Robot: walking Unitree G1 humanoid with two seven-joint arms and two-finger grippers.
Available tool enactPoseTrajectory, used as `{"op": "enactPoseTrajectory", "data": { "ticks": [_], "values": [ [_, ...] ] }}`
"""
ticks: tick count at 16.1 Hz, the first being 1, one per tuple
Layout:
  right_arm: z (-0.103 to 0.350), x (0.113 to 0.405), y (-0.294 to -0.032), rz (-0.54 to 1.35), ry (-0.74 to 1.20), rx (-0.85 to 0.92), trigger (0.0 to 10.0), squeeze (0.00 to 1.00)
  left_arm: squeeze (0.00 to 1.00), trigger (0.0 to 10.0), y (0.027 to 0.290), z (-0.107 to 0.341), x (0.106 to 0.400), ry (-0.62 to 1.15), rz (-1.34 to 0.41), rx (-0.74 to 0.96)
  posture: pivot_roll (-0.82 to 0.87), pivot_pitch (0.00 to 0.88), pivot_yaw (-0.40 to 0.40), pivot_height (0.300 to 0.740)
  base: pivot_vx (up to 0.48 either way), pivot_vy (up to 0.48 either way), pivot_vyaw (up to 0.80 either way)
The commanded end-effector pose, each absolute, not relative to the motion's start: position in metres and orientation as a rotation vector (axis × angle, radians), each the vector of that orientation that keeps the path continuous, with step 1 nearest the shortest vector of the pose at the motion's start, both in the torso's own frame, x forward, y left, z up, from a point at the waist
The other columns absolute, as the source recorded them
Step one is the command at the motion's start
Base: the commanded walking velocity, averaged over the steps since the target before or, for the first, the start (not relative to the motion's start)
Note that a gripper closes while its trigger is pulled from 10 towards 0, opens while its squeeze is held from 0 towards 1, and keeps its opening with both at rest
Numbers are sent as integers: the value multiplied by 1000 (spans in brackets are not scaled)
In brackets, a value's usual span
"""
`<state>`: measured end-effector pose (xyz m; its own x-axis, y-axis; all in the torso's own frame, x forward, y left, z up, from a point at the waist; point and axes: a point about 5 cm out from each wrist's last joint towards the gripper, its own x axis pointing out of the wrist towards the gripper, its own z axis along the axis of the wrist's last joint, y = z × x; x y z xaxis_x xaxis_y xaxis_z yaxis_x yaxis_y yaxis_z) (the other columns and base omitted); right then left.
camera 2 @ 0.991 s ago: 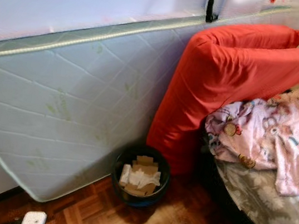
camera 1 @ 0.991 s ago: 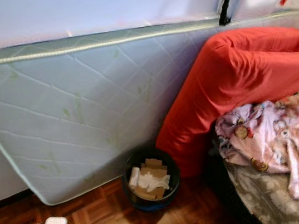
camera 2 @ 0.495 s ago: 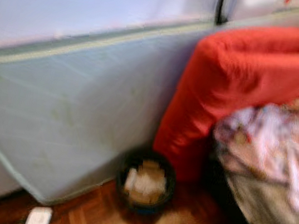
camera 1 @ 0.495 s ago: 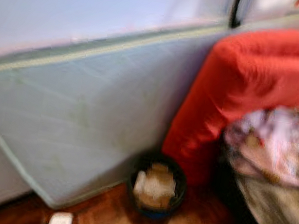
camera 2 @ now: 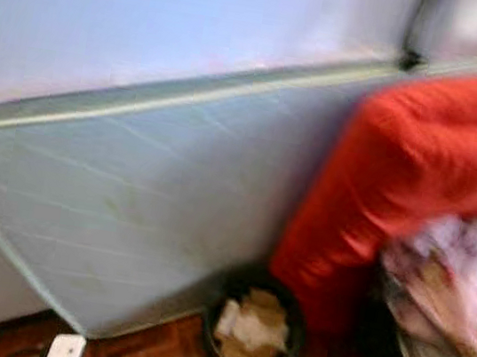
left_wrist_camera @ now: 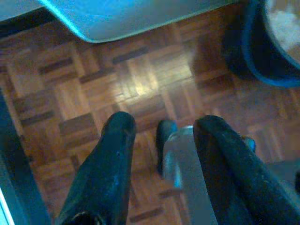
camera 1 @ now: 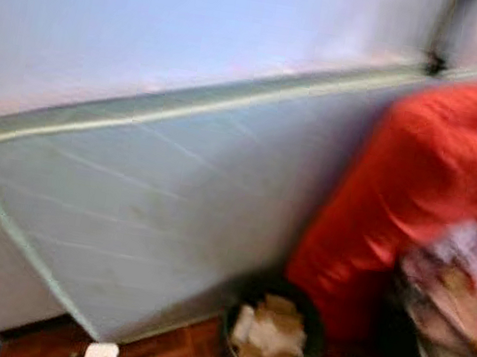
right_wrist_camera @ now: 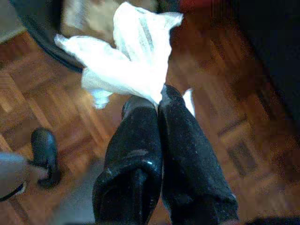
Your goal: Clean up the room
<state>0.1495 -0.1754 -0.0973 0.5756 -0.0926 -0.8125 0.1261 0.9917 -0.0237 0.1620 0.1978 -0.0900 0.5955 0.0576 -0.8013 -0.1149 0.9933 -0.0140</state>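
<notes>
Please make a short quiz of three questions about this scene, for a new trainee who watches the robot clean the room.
1. True or false: the right gripper is shut on the white tissue.
2. What leans against the wall behind the bin? A) a door B) a mattress C) a ladder
3. Fill in: the left gripper, fingers apart, holds ____ above the wooden floor.

Key: 1 true; 2 B; 3 nothing

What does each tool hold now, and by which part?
The right tool pinches a white tissue at its bunched lower end. The left tool is open and holds nothing.
</notes>
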Motion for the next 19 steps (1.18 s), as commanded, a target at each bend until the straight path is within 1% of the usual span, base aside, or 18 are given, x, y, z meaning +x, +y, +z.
{"op": "enactPoseTrajectory", "data": {
  "ticks": [1,4,6,8,10,13,16,17,18,19],
  "values": [
    [-100,146,-166,-115,962,66,10000,0,0,10000,203,-90,161,929,115,-55,-20,27,-2,740,300,0,0],
    [-99,148,-165,-69,954,37,10000,0,0,10000,204,-89,161,927,114,-55,-21,28,-3,740,284,0,0],
    [-99,147,-166,-74,952,41,10000,0,0,10000,204,-89,162,922,113,-55,-18,29,-4,740,263,0,400],
    [-99,147,-166,-94,944,65,10000,0,0,10000,203,-87,165,899,102,-59,-19,30,-4,740,0,0,0],
    [-97,148,-166,-109,906,93,10000,0,0,10000,202,-79,179,816,70,-47,-19,36,-3,740,0,0,0],
    [-92,153,-164,-67,827,113,10000,0,0,10000,197,-57,210,615,29,-46,-19,38,-2,740,0,0,0],
    [-89,155,-165,-87,760,148,10000,0,0,10000,192,-31,238,423,12,-54,-19,40,-1,740,0,0,0],
    [-88,155,-165,-77,735,155,10000,0,0,10000,189,-18,247,333,2,-53,-20,35,0,740,0,0,0],
    [-34,241,-177,-57,435,135,10000,0,0,10000,186,-12,249,282,-4,-50,-20,31,0,740,0,0,0],
    [-21,255,-182,-52,365,134,10000,0,0,10000,184,-7,249,244,-30,-17,-22,28,1,740,0,0,0]
  ]
}}
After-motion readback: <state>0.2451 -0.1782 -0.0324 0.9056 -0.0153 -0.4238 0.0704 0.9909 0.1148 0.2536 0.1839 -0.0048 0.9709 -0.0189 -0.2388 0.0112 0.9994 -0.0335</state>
